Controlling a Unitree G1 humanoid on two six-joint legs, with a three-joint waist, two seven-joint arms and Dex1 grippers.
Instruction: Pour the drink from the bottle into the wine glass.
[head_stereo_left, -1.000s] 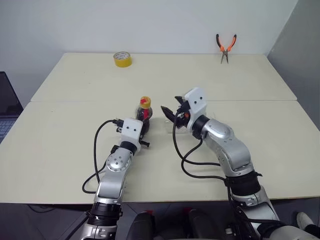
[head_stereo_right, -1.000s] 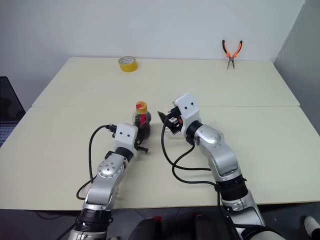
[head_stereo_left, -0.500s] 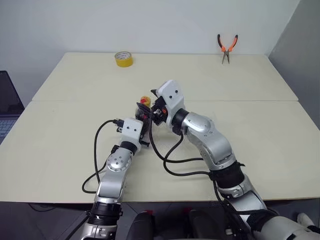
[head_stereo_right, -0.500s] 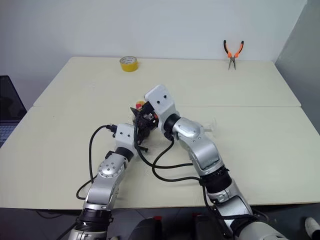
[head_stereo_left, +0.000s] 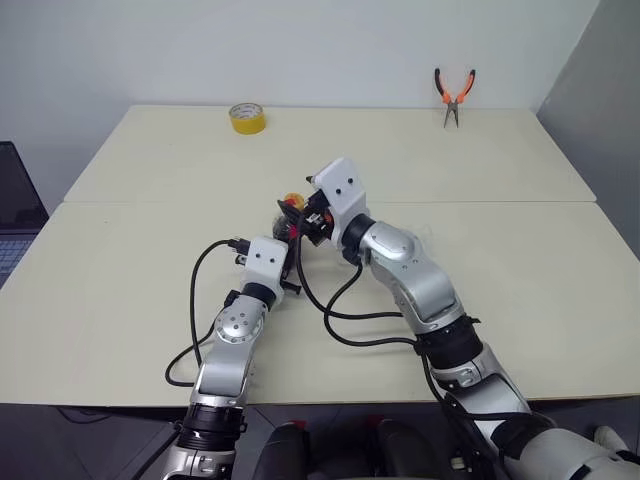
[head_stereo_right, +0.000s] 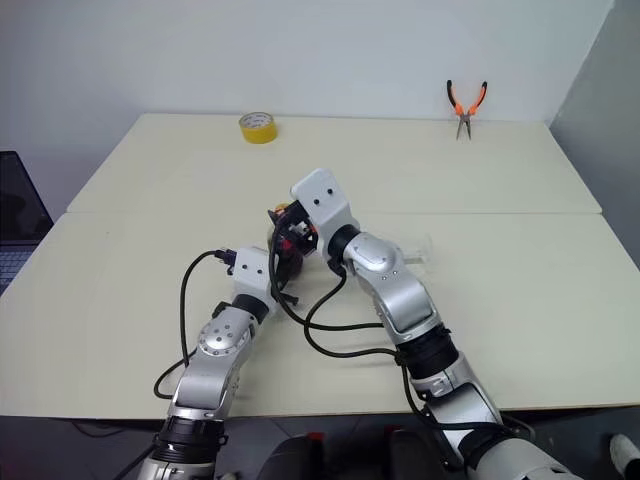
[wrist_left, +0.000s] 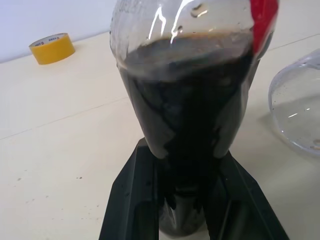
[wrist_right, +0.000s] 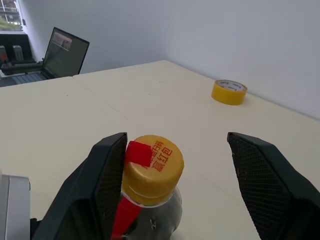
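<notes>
Pale table (head_stereo_left: 120, 270): left gripper (wrist_left: 190, 200) clamps upright bottle (wrist_left: 187, 115) low; right gripper (wrist_right: 200, 180) spread wide astride cap (wrist_right: 152, 167), nearer left finger.

Left gripper (head_stereo_left: 285, 262) clamping bottle (head_stereo_left: 287, 222), right gripper (head_stereo_left: 300, 212) at its yellow cap, tape roll (head_stereo_left: 245, 118), pliers (head_stereo_left: 452, 95) behind

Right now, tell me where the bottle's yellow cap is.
The cap sits on the bottle near the table's middle, between the open fingers of the right end effector, close to one finger. The left end effector grips the bottle's base.
</notes>
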